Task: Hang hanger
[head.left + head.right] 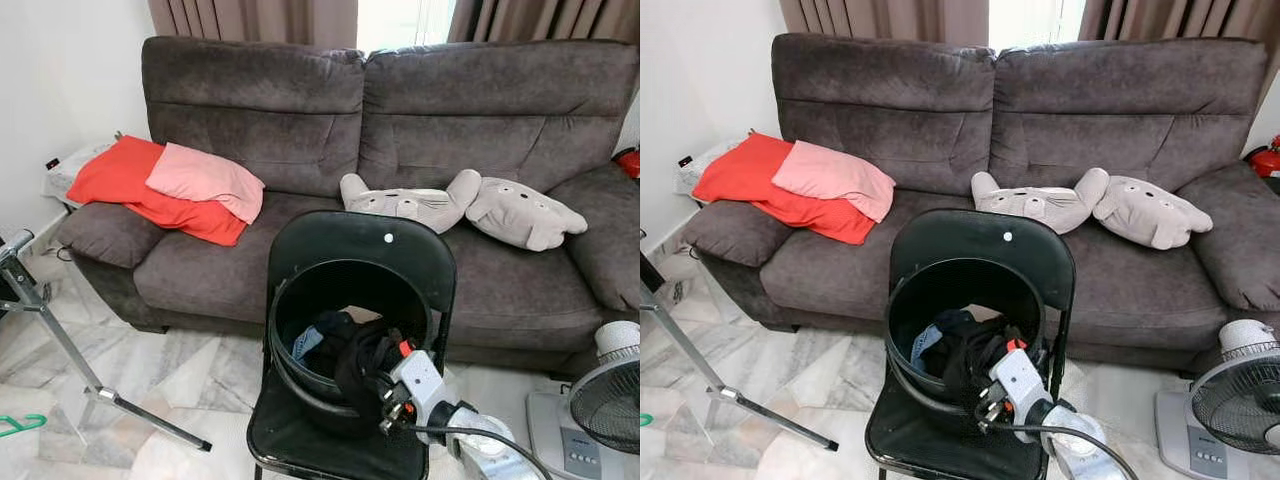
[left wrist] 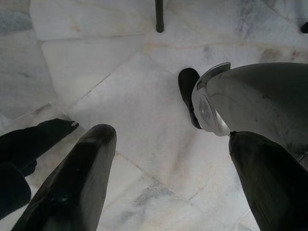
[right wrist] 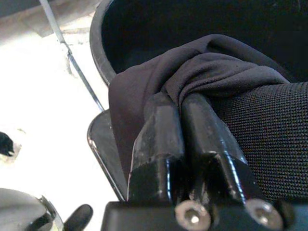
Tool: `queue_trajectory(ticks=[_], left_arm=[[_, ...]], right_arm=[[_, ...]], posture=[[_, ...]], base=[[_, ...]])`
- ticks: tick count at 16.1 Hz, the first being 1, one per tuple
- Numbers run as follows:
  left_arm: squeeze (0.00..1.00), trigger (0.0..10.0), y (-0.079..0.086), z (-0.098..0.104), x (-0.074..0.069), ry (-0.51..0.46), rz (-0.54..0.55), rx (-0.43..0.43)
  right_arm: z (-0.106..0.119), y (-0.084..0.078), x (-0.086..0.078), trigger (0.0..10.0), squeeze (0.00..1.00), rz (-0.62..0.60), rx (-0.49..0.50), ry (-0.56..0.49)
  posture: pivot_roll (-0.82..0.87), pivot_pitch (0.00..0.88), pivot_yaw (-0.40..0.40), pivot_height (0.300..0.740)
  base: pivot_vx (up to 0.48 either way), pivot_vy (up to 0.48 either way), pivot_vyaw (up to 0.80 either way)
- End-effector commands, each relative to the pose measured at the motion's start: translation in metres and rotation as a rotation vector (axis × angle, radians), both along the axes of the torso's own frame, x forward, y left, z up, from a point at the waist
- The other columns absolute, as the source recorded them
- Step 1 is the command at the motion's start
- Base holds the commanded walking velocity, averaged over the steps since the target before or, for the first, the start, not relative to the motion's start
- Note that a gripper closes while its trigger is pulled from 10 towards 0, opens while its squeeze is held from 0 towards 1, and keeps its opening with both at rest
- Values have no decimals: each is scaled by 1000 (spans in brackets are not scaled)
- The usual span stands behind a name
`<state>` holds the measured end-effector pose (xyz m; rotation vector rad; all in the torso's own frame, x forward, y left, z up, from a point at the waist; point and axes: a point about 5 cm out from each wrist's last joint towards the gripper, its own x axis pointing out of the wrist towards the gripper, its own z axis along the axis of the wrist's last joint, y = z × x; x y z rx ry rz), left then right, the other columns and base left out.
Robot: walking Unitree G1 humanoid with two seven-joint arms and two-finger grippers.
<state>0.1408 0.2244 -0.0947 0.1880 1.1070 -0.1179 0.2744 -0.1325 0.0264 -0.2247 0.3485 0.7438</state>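
A black bucket (image 1: 345,278) of clothes stands on a black folding chair (image 1: 330,235) in front of me. My right gripper (image 3: 178,103) is at the bucket's near rim, its fingers (image 3: 161,132) shut on a fold of dark cloth (image 3: 216,72) that drapes over the rim (image 1: 362,365). Above the floor at the far left hangs a green hanger (image 1: 20,424), beside the silver legs of a metal stand (image 1: 62,348). My left gripper (image 2: 168,159) hangs open over the marble floor, nothing between its fingers (image 2: 77,178).
A dark grey sofa (image 1: 270,110) runs behind the chair, with red and pink pillows (image 1: 170,185) and two grey plush toys (image 1: 460,205) on it. A standing fan (image 1: 610,395) is at the right. My own foot (image 2: 187,91) rests on the marble floor (image 1: 190,370).
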Motion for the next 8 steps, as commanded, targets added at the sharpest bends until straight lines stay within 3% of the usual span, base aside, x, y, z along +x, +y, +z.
queue_trajectory(ticks=[1,5,8], left_arm=[[0,10000,0,-1,-4,18,-9,4],[0,10000,0,-2,-5,19,-13,5],[0,10000,0,-2,-5,22,-14,5]], right_arm=[[-12,1,-7,0,0,25,-41,56],[-18,3,-9,0,0,71,-101,61],[-25,3,-12,0,0,140,-200,67]], posture=[[56,0,42,740],[61,0,41,740],[61,0,39,740]], base=[[0,0,0],[0,0,0],[0,0,0]])
